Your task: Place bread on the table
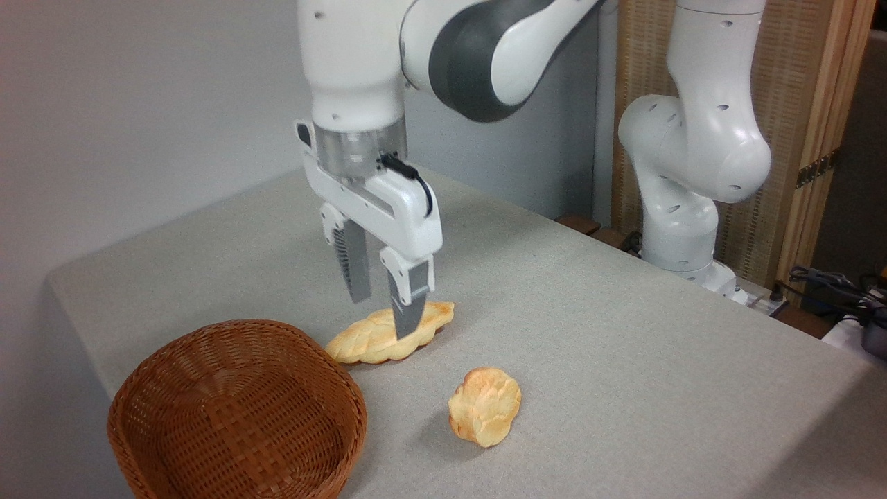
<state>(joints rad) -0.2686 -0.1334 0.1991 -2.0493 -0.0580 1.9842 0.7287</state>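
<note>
The big grey table [624,360] fills most of the picture. A white robot arm [693,152] stands at the far right edge of it and bends over the top. At the front left sits a brown basket [235,409], and nothing can be seen inside it. Just behind the basket lies a long pale braided loaf [367,339], flat on the table, running from lower left up to the right. The gripper [384,308] hangs over this loaf, pointing down. Its two fingers are spread apart and hold nothing. One fingertip shows in front of the loaf. The small round bread [484,406] sits on the table, to the right of the basket and in front of the loaf, apart from both. It stands a little taller than wide, leaning slightly to the right.
</note>
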